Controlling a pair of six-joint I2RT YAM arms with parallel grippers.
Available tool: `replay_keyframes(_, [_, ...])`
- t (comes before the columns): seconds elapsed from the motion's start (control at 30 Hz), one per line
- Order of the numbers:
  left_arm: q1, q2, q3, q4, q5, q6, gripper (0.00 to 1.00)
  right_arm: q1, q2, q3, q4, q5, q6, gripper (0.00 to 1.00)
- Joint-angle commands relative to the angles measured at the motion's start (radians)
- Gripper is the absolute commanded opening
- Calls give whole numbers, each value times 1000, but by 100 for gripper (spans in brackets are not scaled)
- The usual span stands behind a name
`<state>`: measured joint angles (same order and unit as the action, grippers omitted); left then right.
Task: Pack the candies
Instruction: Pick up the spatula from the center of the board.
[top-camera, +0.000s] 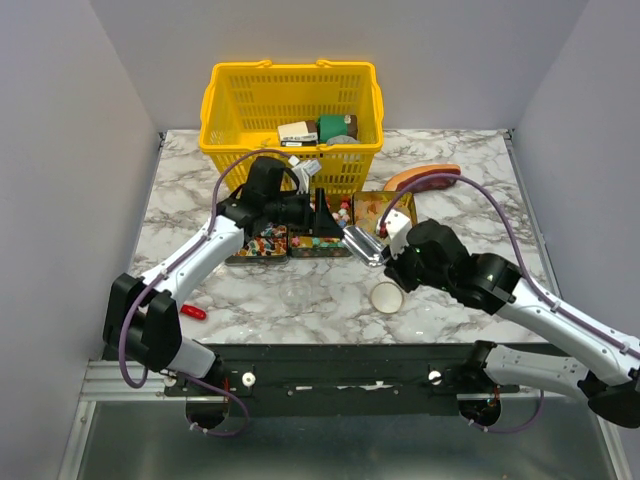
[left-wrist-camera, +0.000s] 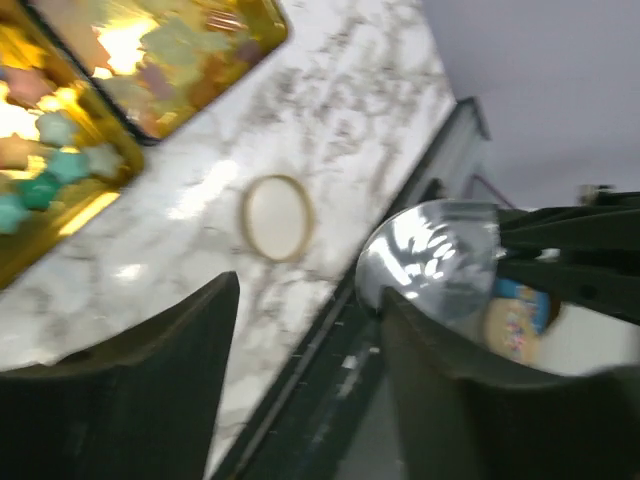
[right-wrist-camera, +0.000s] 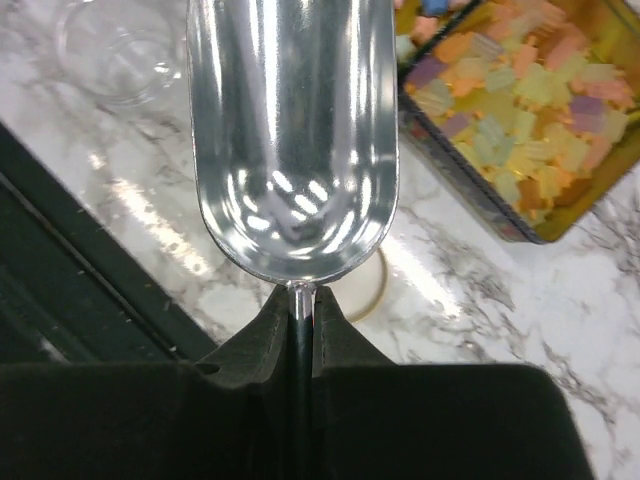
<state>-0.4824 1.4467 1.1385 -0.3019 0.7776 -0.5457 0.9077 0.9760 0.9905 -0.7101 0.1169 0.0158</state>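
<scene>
From above, the candies lie in three open tins set in a left-to-right row just beyond the metal scoop. The scoop's long axis slants with its mouth toward the middle tin; the right gripper holds it, and the left gripper hangs left of it. The left wrist view shows that gripper's fingers spread wide on nothing, with star-shaped candies in tins well left of the scoop. In the right wrist view the fingers pinch the scoop's thin handle, its empty bowl pointing straight away, and pastel candies fill a tin right of it.
</scene>
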Motion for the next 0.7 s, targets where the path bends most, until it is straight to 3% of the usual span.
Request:
replay_keyframes(0.0, [19, -43, 35, -138, -300, 87, 88, -72, 33, 60, -26, 244, -105, 1])
replay_keyframes(0.07, [19, -92, 38, -135, -415, 98, 96, -136, 61, 77, -35, 221, -155, 1])
replay_keyframes(0.17, [19, -141, 40, -131, -494, 119, 98, -205, 98, 135, -48, 172, -244, 1])
replay_keyframes(0.37, [21, -152, 41, -140, -518, 139, 99, -299, 219, 299, -184, 8, -401, 1])
replay_keyframes(0.67, [22, -137, 12, -132, -517, 139, 99, -431, 440, 441, -370, -249, -473, 1])
